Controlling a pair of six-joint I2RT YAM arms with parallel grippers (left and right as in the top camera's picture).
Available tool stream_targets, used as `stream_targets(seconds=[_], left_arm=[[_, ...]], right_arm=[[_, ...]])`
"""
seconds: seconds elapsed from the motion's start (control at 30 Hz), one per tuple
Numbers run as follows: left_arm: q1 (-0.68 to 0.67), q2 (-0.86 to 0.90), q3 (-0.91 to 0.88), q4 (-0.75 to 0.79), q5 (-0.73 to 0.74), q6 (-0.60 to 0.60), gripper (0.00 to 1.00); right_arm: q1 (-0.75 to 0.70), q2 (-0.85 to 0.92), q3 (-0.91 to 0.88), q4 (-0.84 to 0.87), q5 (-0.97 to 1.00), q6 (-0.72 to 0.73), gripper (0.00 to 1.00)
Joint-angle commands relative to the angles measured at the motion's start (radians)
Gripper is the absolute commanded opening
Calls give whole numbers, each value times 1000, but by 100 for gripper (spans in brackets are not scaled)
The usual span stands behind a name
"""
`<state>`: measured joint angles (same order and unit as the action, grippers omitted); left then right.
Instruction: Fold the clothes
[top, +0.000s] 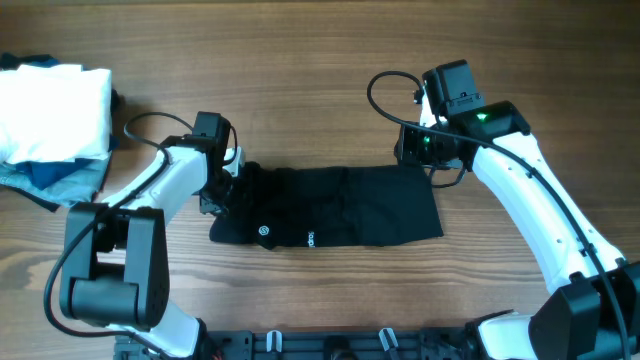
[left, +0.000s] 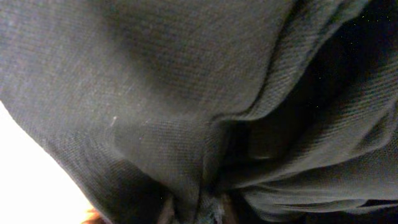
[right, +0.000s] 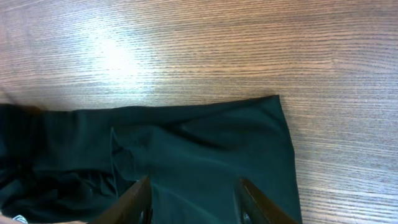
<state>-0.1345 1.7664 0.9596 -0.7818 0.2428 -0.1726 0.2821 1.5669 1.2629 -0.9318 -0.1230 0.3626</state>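
Note:
The clothes (top: 340, 205) are a black garment lying as a wide strip at the table's centre, with a small white round logo (top: 264, 232) and a white printed mark (top: 310, 238) near its front edge. My left gripper (top: 222, 190) is at the garment's bunched left end. In the left wrist view the black fabric (left: 186, 74) fills the frame and gathers between the fingers (left: 199, 211), which are closing on it. My right gripper (top: 415, 150) is open and empty well above the garment's far right part (right: 186, 137), with its fingers (right: 193, 186) spread over the cloth.
A white folded cloth (top: 55, 110) lies on blue folded garments (top: 60, 180) at the far left edge. The wooden table (top: 320, 60) shows bare behind and to the right of the garment (right: 280, 50).

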Motion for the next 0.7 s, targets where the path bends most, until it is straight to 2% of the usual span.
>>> stream_targets(seconds=[0.0,0.17,0.37,0.43,0.53,0.67], left_arm=[[21,58,1,-22,37,13,13],[89,32,75,-99,37,47,4],[124,-30,112,-156,-5,84,4],[161,-48,154,-201,-74,84,4],[220,-67,237,-286,-80,84,4],[236,-69,323,-382,-106,87,5]], right_arm=[[-2,8,-7,-1,23,11,43],[-2,8,-7,-1,49,34,43],[-2,8,-7,-1,57,34,43],[-2,8,-7,-5,83,41,43],[-5,8,-7,-27,162,85,42],[-43,8,-7,-58,161,82,43]])
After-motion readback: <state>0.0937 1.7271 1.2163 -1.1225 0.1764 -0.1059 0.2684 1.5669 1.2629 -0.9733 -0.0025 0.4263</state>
